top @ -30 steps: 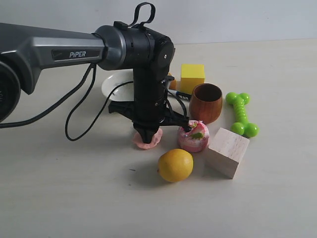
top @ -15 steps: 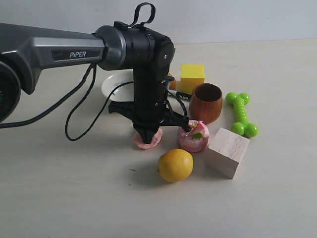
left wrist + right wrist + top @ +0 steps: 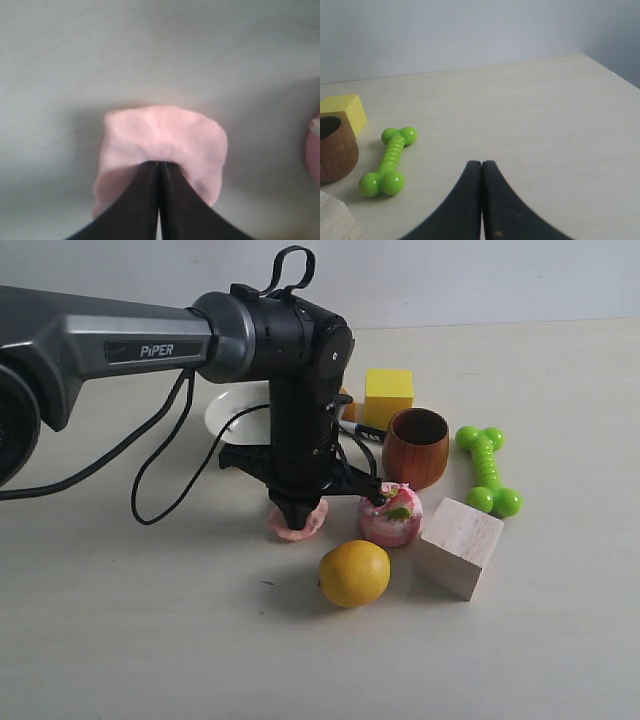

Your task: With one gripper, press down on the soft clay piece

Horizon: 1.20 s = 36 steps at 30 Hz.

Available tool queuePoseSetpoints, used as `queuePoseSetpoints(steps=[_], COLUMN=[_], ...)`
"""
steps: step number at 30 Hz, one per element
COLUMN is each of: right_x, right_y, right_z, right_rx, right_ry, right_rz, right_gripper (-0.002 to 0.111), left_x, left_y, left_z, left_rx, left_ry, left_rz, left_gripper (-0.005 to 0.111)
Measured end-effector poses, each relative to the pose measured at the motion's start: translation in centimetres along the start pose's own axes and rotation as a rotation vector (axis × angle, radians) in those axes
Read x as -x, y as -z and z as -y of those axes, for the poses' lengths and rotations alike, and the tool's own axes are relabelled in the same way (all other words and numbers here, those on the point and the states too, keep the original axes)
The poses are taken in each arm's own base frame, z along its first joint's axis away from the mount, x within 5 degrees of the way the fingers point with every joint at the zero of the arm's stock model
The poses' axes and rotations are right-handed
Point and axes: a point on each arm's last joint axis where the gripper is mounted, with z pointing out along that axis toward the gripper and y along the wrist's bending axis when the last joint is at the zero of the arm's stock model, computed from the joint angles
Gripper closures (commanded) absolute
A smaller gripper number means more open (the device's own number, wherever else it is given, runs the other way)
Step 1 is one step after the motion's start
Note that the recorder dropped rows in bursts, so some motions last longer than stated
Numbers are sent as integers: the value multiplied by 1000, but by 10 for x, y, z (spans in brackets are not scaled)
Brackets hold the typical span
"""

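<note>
Pale tabletop [image 3: 150, 640] runs back to a plain grey wall, and the biggest thing over it is the grey-black left arm [image 3: 120, 340], bent straight down at the wrist. Round its end lies the clutter: a wooden block [image 3: 458, 545], a wooden cup [image 3: 415, 448], a yellow fruit [image 3: 354, 573] and a pink cake toy [image 3: 391, 515] (that last one is just beside the work, so worth minding).

Smaller again, the soft clay piece [image 3: 300, 534] lies flat on the table directly under the left gripper [image 3: 296, 523], behind the fruit. The jaws are pinched together with nothing between them, and their joined tip is sunk into the clay, which bulges round it in the wrist view. The right gripper [image 3: 481, 167] is likewise closed and empty, over bare table, apart from a green bone toy [image 3: 387, 165].

I'd say a good press goes straight down and gently, since the table lies right underneath. Jaws together give one blunt point. Sideways drift would drag the lump or nudge the cake. The tip looks close to the middle.
</note>
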Motion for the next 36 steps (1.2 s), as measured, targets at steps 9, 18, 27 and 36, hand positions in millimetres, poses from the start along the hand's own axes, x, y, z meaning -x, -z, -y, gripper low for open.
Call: queuePoseSetpoints(steps=[9, 18, 27, 36], right_x=[0, 0, 0, 0], right_y=[0, 0, 0, 0], right_z=[0, 0, 0, 0], right_rx=[0, 0, 0, 0], right_ry=[0, 0, 0, 0], right_rz=[0, 0, 0, 0], right_gripper=[108, 108, 108, 108], left_x=[-1, -2, -3, -4], left_y=[7, 11, 30, 30], left_z=[-1, -1, -6, -7], left_rx=[5, -5, 20, 23], left_ry=[1, 3, -15, -15], left_rz=[36, 55, 107, 101], left_gripper=[107, 107, 107, 107])
